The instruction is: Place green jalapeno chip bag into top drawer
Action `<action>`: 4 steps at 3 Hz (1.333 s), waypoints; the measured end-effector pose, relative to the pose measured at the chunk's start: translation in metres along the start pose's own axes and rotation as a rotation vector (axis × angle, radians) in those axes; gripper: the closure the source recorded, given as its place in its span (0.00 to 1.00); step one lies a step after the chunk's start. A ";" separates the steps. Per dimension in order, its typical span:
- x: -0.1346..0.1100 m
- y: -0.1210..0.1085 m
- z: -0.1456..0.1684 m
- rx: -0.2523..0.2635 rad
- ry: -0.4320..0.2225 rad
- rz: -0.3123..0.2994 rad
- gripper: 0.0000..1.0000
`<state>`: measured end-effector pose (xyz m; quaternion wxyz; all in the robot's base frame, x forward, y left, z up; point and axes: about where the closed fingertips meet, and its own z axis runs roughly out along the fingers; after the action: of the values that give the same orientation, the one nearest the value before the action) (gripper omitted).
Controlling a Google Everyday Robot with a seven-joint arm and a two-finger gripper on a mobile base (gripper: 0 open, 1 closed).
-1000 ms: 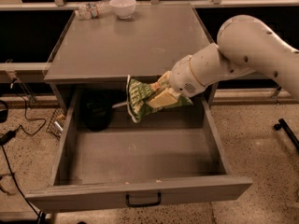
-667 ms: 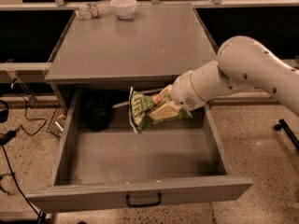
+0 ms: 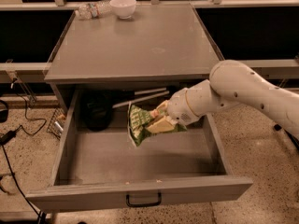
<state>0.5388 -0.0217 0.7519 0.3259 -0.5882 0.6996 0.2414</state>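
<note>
Lower now than a second ago: bag and wrist have dropped from drawer-rim level down into the drawer cavity, and the arm has eased slightly forward.

Fingers (image 3: pixel 162 109): tan, clenched on the right-hand side of the small wrinkly green jalapeno chip bag (image 3: pixel 139 125), a foil packet with white edges. The bag hangs tilted, its lower corner pointing at the drawer floor. Cannot tell whether that corner touches the floor yet.

Gripper (image 3: pixel 158 120): inside the drawer opening, right of centre, below the cabinet top. White rounded arm (image 3: pixel 243 90) reaches in from the right, over the drawer's right wall.

Wide shallow grey top drawer (image 3: pixel 140 190): pulled fully out, small black pull handle (image 3: pixel 143 200) on its front panel. Dark rounded object (image 3: pixel 97 110) sits at the back left of the drawer; pale rods (image 3: pixel 145 97) lie behind the bag.

Grey cabinet surface (image 3: pixel 135 45): white bowl (image 3: pixel 124 6) and clear plastic bottle (image 3: pixel 93 8) lying at the far edge, well apart from the work.

Progress, as judged: drawer open, bag carried in over the floor. Left to do: release it and pull the arm clear.

Writing: pale pattern on the bag face, nothing legible; no labels readable elsewhere.
</note>
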 end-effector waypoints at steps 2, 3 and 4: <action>0.027 0.014 0.036 -0.049 -0.021 0.039 1.00; 0.039 0.017 0.053 -0.063 -0.036 0.052 1.00; 0.051 0.017 0.076 -0.073 -0.052 0.059 1.00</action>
<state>0.5303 0.0021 0.6628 0.3151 -0.5725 0.6985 0.2915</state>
